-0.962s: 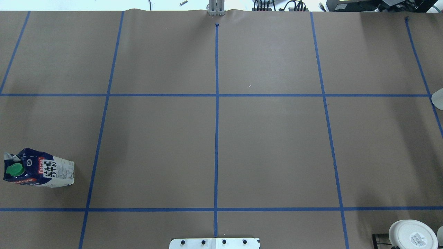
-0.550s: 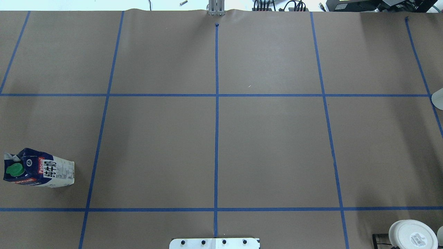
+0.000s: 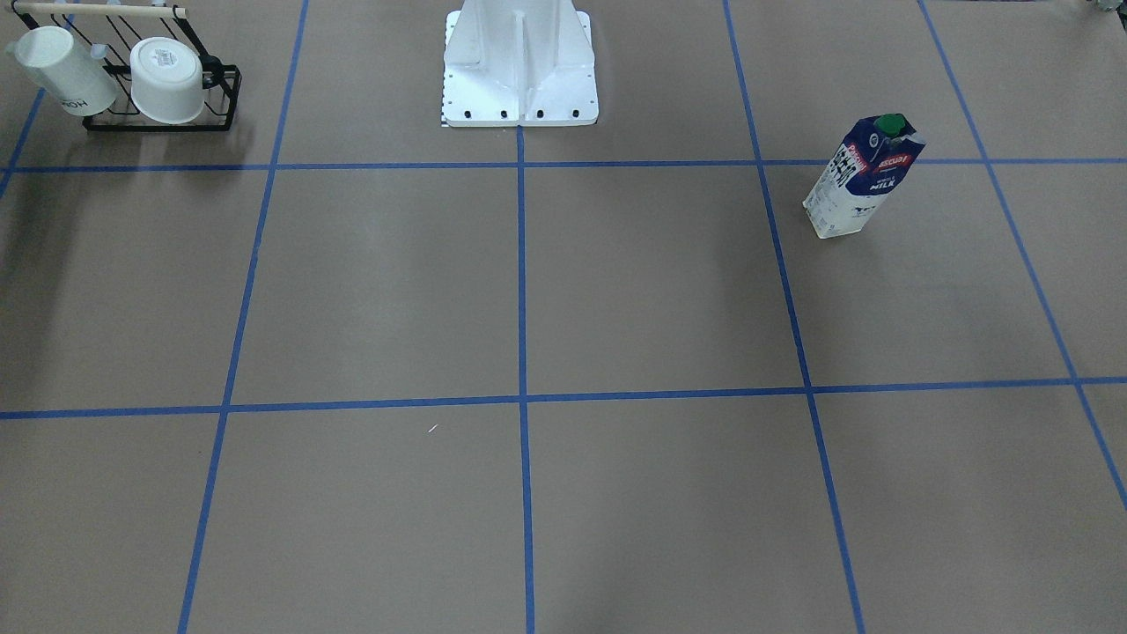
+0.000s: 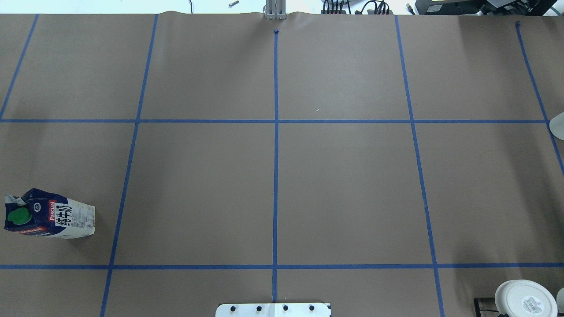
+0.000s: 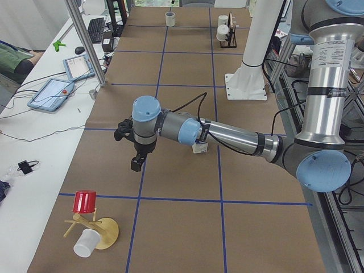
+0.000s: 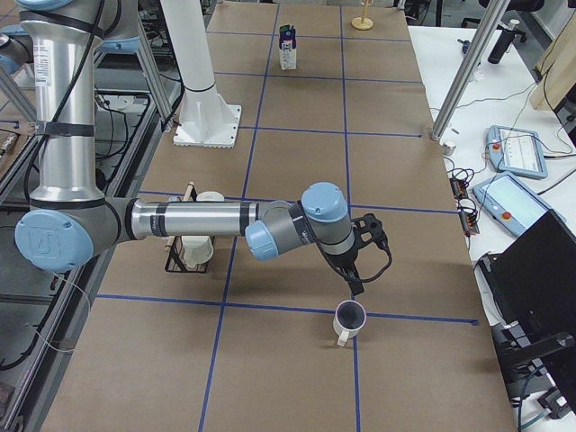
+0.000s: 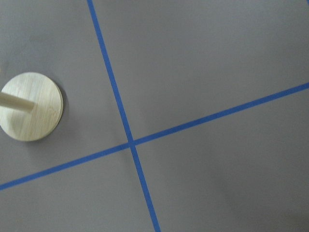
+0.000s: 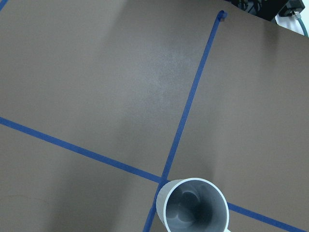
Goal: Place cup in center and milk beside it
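The milk (image 4: 50,215) is a dark-blue and white carton with a green cap. It stands upright near the table's left end and also shows in the front view (image 3: 863,176). The cup (image 6: 349,319) is a plain white mug with a grey inside, standing on a tape crossing at the right end; the right wrist view (image 8: 195,207) looks down into it. My right gripper (image 6: 357,286) hangs just above and beside the cup. My left gripper (image 5: 136,164) hovers over a tape crossing beyond the milk. I cannot tell whether either is open or shut.
A black wire rack (image 3: 158,123) holding two other white cups stands by the robot's base (image 3: 519,62) on its right side. A wooden stand (image 5: 94,230) with a red cup sits at the left end; its round base (image 7: 31,106) shows under my left wrist.
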